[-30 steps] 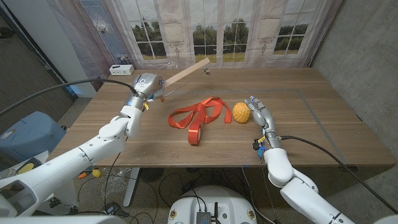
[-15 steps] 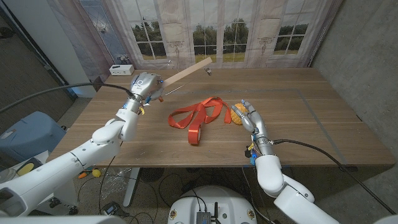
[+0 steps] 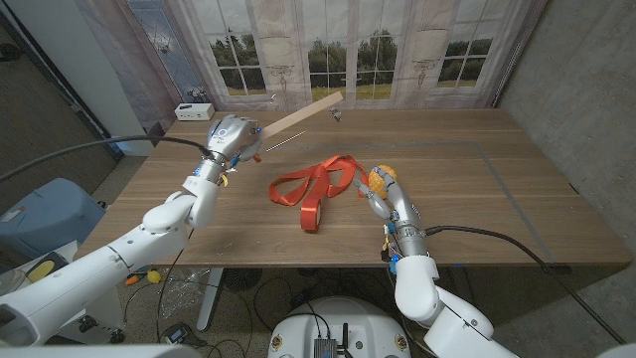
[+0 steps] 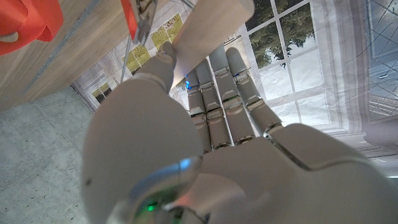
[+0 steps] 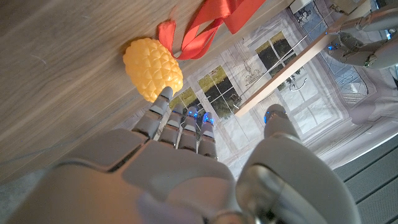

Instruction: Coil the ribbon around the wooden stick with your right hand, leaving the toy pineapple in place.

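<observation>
Ribbon lies looped mid-bench with the toy pineapple at its right end, where my right hand hovers, fingers spread, while my left hand grips the wooden stick aloft.

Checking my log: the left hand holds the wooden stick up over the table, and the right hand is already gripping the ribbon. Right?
Not quite. The left hand does hold the wooden stick up, but the right hand grips nothing: the head view shows it beside the toy pineapple, off the ribbon.
</observation>
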